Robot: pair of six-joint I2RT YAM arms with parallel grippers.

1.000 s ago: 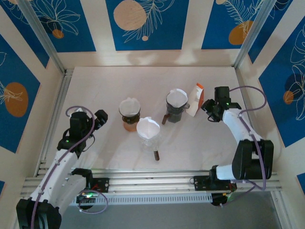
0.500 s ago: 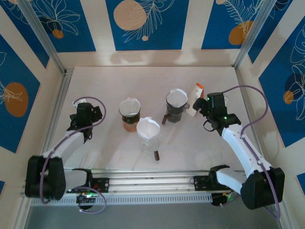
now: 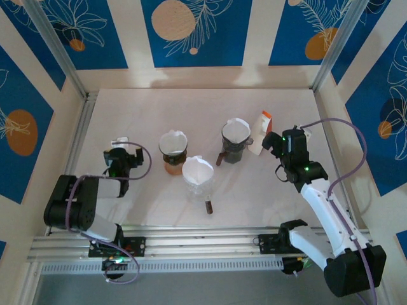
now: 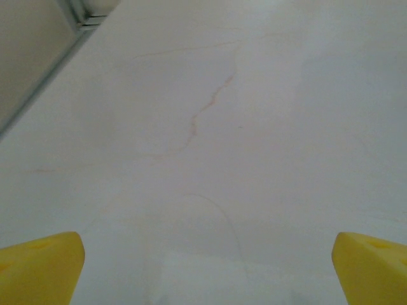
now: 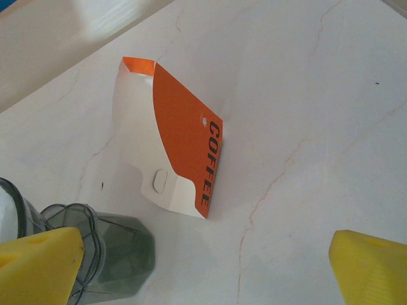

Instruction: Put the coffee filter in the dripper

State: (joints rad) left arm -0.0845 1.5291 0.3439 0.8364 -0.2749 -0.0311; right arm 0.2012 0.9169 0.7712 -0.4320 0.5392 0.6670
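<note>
- 3 drippers on the table (image 3: 146,108), each w/ a white paper filter (image 3: 197,170) seated in its cone. Landmark = clear dripper (image 3: 198,185), mid-row.
- L gripper (image 4: 203,267): well left of clear dripper, fingers spread wide, nothing btwn them, bare tabletop below.
- Brown dripper (image 3: 173,159): just left of & behind clear dripper, filter in.
- Dark dripper (image 3: 233,149): right of & behind clear dripper, filter in, handle angled back toward clear dripper.
- Filter box (image 3: 261,132): orange/white, marked COFFEE, further right of clear dripper, just beside dark dripper. Top open, contents can't tell.
- R gripper (image 5: 203,267): farthest right of clear dripper, near the box, not touching. Fingers spread wide, empty.
- Vs 1 s ago: L claw moved down; R claw moved up. Drippers & box unmoved.
- Room: open tabletop left of, in front of & behind clear dripper. Far right is tight, w/ box & R arm near the side wall (image 3: 334,101).
</note>
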